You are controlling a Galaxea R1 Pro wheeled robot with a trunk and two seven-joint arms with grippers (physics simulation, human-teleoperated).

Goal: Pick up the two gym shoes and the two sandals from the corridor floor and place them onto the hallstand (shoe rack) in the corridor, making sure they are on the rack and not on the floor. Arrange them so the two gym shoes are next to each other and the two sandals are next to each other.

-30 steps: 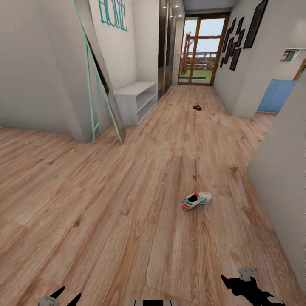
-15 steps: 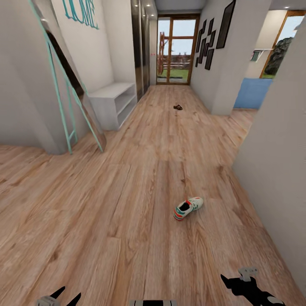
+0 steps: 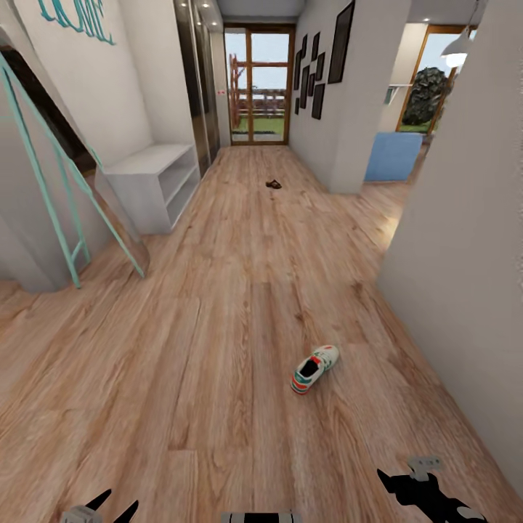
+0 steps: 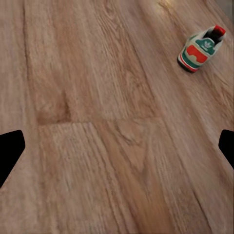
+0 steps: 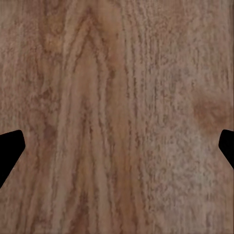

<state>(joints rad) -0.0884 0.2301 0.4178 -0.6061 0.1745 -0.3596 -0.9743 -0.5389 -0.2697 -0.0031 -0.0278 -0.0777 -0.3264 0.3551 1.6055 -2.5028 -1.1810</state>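
- The left claw (image 3: pixel 110 503) hangs low over the corridor floor (image 3: pixel 218 349), its two dark fingers apart with nothing between them; in the left wrist view the fingertips (image 4: pixel 10 151) sit wide at either side over bare planks.
- The right claw (image 3: pixel 418 487) hangs on the other side over the same floor; in the right wrist view its fingertips (image 5: pixel 10 148) are also spread wide with only wood grain between them.
- One gym shoe (image 3: pixel 314 368) lies on the floor ahead of the right claw, near the grey wall (image 3: pixel 465 276) at the right edge of the corridor, its toe pointing away and towards that wall. The left wrist view shows it from the heel (image 4: pixel 202 48).
- Farther on, a low white shelf unit (image 3: pixel 156 181) stands against the left wall, beside a teal-framed leaning mirror (image 3: pixel 65 196).
- A dark sandal (image 3: pixel 274 184) lies mid-floor, well beyond the shoe.
- A glass door (image 3: pixel 258 87) closes the far end.
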